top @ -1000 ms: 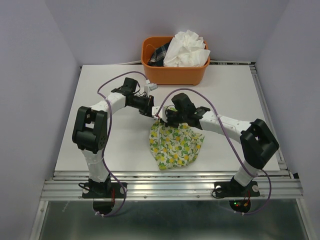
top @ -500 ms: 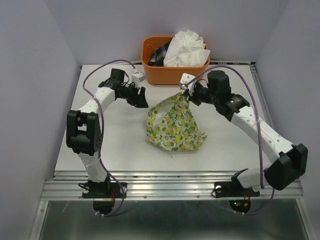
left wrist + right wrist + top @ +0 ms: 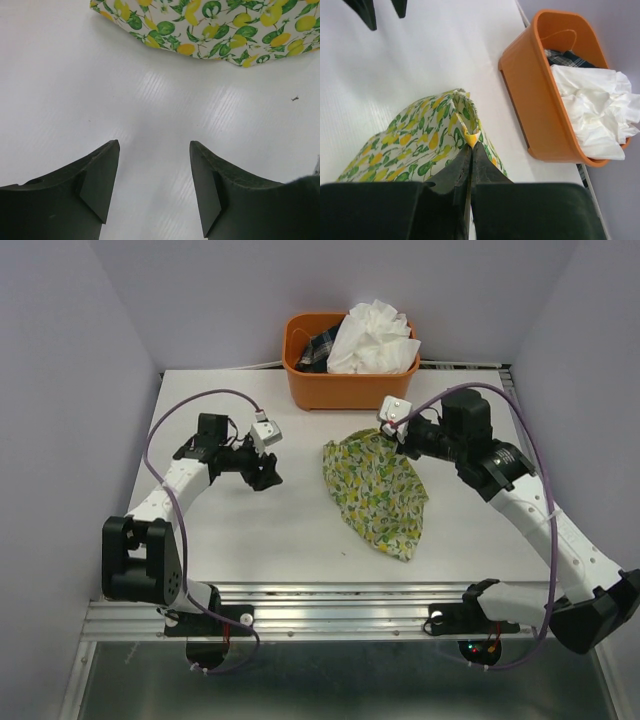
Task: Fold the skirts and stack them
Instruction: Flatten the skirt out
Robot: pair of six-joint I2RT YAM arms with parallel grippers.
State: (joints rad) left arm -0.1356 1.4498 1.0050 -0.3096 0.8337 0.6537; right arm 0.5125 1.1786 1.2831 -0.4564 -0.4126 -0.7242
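Two skirts, neither folded yet. Your right fingers (image 3: 465, 162) pinch the far corner of the lemon skirt (image 3: 378, 490), which hangs from them, right of centre. Your left fingers (image 3: 102, 172) hang spread and empty near its left edge. The white skirt (image 3: 372, 338) sits crumpled in the basket (image 3: 305, 390); as I judge it, all folding and stacking remain.

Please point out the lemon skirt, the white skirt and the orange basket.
lemon skirt (image 3: 378, 490): top view, middle of cloth
white skirt (image 3: 375, 335): top view, crinkled heap
orange basket (image 3: 345, 390): top view, front wall
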